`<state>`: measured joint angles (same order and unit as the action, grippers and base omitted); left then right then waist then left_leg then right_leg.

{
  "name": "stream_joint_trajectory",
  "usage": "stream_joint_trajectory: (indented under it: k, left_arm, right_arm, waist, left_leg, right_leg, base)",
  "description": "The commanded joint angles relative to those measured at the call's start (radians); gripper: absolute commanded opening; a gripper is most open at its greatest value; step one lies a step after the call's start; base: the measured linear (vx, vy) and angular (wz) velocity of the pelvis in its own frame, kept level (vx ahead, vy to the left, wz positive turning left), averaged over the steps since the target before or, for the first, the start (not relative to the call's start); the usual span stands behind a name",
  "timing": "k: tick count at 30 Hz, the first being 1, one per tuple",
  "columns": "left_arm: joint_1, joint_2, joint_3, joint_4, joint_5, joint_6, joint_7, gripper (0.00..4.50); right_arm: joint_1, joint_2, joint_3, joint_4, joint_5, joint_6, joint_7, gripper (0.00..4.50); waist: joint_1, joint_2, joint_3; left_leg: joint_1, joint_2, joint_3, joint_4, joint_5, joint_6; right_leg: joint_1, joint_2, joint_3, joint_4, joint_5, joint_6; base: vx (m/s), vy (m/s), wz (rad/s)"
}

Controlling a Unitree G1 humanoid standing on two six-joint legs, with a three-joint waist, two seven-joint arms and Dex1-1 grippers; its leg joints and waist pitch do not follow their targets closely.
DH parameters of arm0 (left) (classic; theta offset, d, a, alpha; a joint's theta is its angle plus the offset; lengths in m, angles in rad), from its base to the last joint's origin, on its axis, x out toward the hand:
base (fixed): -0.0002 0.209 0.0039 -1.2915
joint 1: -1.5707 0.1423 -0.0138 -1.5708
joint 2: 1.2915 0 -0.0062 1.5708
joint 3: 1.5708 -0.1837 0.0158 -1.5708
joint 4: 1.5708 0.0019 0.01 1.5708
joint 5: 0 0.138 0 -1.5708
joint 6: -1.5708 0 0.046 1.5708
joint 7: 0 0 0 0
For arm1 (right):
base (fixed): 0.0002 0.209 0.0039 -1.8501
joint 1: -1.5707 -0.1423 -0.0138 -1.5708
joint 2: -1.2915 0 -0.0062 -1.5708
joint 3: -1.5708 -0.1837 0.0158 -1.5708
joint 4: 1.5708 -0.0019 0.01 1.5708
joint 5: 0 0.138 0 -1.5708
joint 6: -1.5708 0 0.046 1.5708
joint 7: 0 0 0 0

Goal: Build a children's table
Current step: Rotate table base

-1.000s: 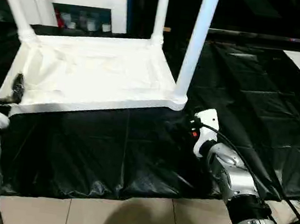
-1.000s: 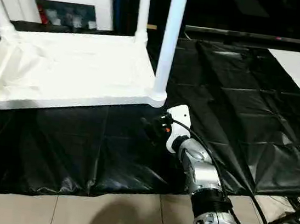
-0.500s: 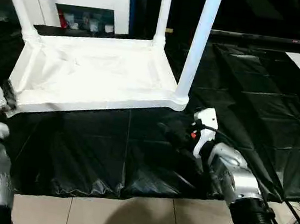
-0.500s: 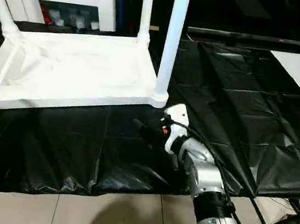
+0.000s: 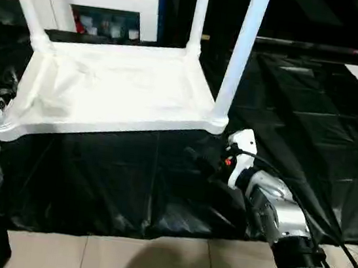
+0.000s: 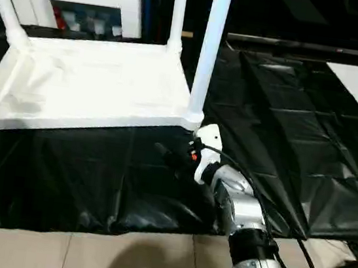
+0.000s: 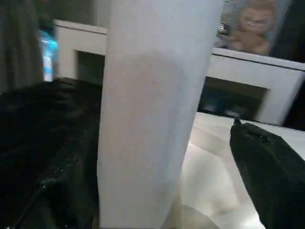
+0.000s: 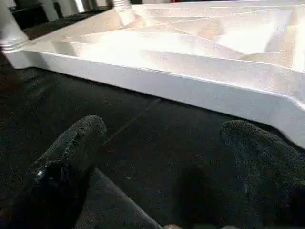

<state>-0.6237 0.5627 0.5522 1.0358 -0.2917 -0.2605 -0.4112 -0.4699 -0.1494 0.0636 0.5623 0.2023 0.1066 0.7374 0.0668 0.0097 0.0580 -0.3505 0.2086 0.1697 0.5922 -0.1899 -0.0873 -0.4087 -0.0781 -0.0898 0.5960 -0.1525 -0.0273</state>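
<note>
From the head views, the children's table lies upside down on the black cover, in the upper left of the frame. Three legs stand up in their corner holes — the near-left corner has its leg too, so all four seem in place.

In the left wrist view, a fourth white leg fills the middle, one black finger beside it; I cannot tell if the left gripper grips it.

In the right wrist view, the right gripper is wide apart, holding nothing, near the tabletop's edge.
</note>
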Motion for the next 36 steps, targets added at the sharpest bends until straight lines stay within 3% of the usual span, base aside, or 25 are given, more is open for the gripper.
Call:
stream_joint_trajectory:
  k: [1,2,3,4,6,7,10,11,13,14,19,24,25,28,30,31,36]
  left_arm:
    - [-0.013,-0.007,-0.027,0.030,-0.028,0.048,-0.155,4.44]
    - [-0.006,-0.009,-0.032,0.028,-0.039,0.059,-0.203,4.44]
    - [0.003,-0.012,-0.044,0.025,-0.056,0.089,-0.292,4.44]
    - [0.035,-0.017,-0.073,-0.010,-0.090,0.171,-0.462,4.44]
    - [0.041,-0.018,-0.079,-0.017,-0.097,0.188,-0.496,4.44]
    - [0.064,-0.022,-0.100,-0.050,-0.116,0.233,-0.574,4.44]
    - [0.091,-0.021,-0.160,-0.096,-0.132,0.347,-0.737,4.44]
    - [0.101,-0.022,-0.186,-0.118,-0.136,0.383,-0.782,4.44]
    - [0.131,-0.031,-0.251,-0.192,-0.145,0.428,-0.850,4.44]
    - [0.140,-0.036,-0.272,-0.219,-0.149,0.440,-0.867,4.44]
    - [0.181,-0.119,-0.417,-0.500,-0.214,0.517,-0.912,4.44]
    - [0.194,-0.148,-0.471,-0.662,-0.269,0.618,-0.935,4.44]
    - [0.206,-0.154,-0.510,-0.754,-0.302,0.687,-0.958,4.44]
    - [0.229,-0.172,-0.574,-0.896,-0.360,0.785,-0.965,4.44]
    - [0.231,-0.180,-0.582,-0.919,-0.373,0.798,-0.956,4.44]
    - [0.238,-0.194,-0.595,-0.954,-0.398,0.822,-0.944,4.44]
    - [0.239,-0.243,-0.633,-1.025,-0.451,0.895,-0.920,4.44]
  right_arm:
    - [-0.014,-0.013,0.010,-0.016,0.006,0.011,0.027,4.50]
    - [-0.014,-0.017,0.014,-0.017,0.006,0.011,0.036,4.50]
    - [-0.013,-0.022,0.018,-0.017,0.004,0.012,0.049,4.50]
    - [-0.014,-0.031,0.024,-0.016,0.001,0.017,0.067,4.50]
    - [-0.014,-0.033,0.025,-0.015,0.001,0.018,0.071,4.50]
    - [-0.016,-0.038,0.027,-0.012,-0.004,0.017,0.073,4.50]
    - [-0.022,-0.044,0.026,0.004,-0.012,0.014,0.074,4.50]
    - [-0.024,-0.047,0.028,0.013,-0.021,0.013,0.066,4.50]
    - [-0.037,-0.049,0.027,0.044,-0.044,0.018,0.028,4.50]
    - [-0.042,-0.049,0.026,0.057,-0.052,0.019,0.012,4.50]
    - [-0.101,-0.058,0.007,0.178,-0.110,0.016,-0.150,4.50]
    - [-0.127,-0.064,0.020,0.235,-0.142,0.011,-0.189,4.50]
    - [-0.143,-0.062,0.024,0.273,-0.153,0.004,-0.201,4.50]
    - [-0.176,-0.045,0.019,0.335,-0.152,-0.031,-0.211,4.50]
    - [-0.182,-0.039,0.017,0.342,-0.149,-0.041,-0.210,4.50]
    - [-0.192,-0.026,0.013,0.354,-0.141,-0.052,-0.204,4.50]
    - [-0.216,0.022,0.036,0.382,-0.145,-0.083,-0.162,4.50]
  waist:
    - [0.003,0.029,-0.069]
    - [0.003,0.029,-0.069]
    - [0.015,0.031,-0.068]
    - [0.022,0.025,-0.067]
    - [0.026,0.029,-0.067]
    - [0.029,0.022,-0.068]
    - [0.030,0.018,-0.067]
    - [0.028,0.009,-0.067]
    - [0.027,0.011,-0.067]
    - [0.025,0.004,-0.067]
    - [0.014,0.003,-0.067]
    - [0.009,0.001,-0.069]
    - [0.004,-0.005,-0.070]
    - [-0.009,-0.006,-0.072]
    - [-0.011,-0.005,-0.071]
    - [-0.017,-0.010,-0.071]
    - [-0.035,-0.014,-0.067]
  left_leg:
    - [0.016,0.019,0.002,-0.073,-0.308,-0.012]
    - [0.016,0.019,0.002,-0.073,-0.308,-0.012]
    - [0.019,0.023,0.003,-0.074,-0.306,-0.016]
    - [0.019,0.025,0.004,-0.075,-0.303,-0.017]
    - [0.021,0.026,0.007,-0.077,-0.308,-0.019]
    - [0.017,0.028,0.005,-0.078,-0.299,-0.018]
    - [0.016,0.029,0.005,-0.081,-0.290,-0.014]
    - [0.013,0.029,0.006,-0.082,-0.287,-0.014]
    - [0.011,0.029,0.004,-0.083,-0.272,-0.017]
    - [0.012,0.030,0.005,-0.084,-0.267,-0.019]
    - [0.010,0.026,0.010,-0.078,-0.238,-0.016]
    - [0.005,0.024,0.010,-0.075,-0.212,-0.007]
    - [0.002,0.022,0.012,-0.074,-0.203,-0.003]
    - [-0.002,0.022,0.013,-0.070,-0.179,0.008]
    - [-0.002,0.020,0.014,-0.069,-0.170,0.018]
    - [-0.005,0.022,0.014,-0.068,-0.171,0.023]
    - [-0.008,0.019,0.013,-0.068,-0.193,0.022]
  right_leg:
    - [0.047,-0.058,0.049,-0.063,-0.245,-0.215]
    - [0.047,-0.058,0.049,-0.063,-0.245,-0.215]
    - [0.045,-0.061,0.051,-0.064,-0.255,-0.217]
    - [0.043,-0.063,0.053,-0.062,-0.263,-0.222]
    - [0.040,-0.061,0.054,-0.062,-0.261,-0.222]
    - [0.045,-0.065,0.054,-0.058,-0.252,-0.227]
    - [0.044,-0.066,0.054,-0.060,-0.273,-0.214]
    - [0.047,-0.066,0.055,-0.060,-0.272,-0.213]
    - [0.049,-0.069,0.055,-0.058,-0.274,-0.213]
    - [0.048,-0.070,0.056,-0.059,-0.274,-0.214]
    - [0.049,-0.068,0.057,-0.061,-0.280,-0.218]
    - [0.056,-0.063,0.054,-0.057,-0.255,-0.216]
    - [0.059,-0.061,0.054,-0.055,-0.252,-0.217]
    - [0.060,-0.059,0.053,-0.049,-0.225,-0.232]
    - [0.059,-0.055,0.052,-0.051,-0.214,-0.234]
    - [0.061,-0.056,0.051,-0.048,-0.215,-0.237]
    - [0.062,-0.053,0.049,-0.058,-0.281,-0.214]
  base:
    - [0.000,0.000,0.00]
    - [0.000,0.000,0.00]
    - [0.000,0.000,0.00]
    - [0.000,0.000,0.00]
    - [0.000,0.000,0.00]
    - [0.000,0.000,0.00]
    - [0.000,0.000,0.00]
    - [0.000,0.000,0.00]
    - [0.000,0.000,0.00]
    - [0.000,0.000,0.00]
    - [0.000,0.000,0.00]
    - [0.000,0.000,0.00]
    - [0.000,0.000,0.00]
    - [0.000,0.000,0.00]
    - [0.000,0.000,0.00]
    - [0.000,0.000,0.00]
    - [0.000,0.000,0.00]
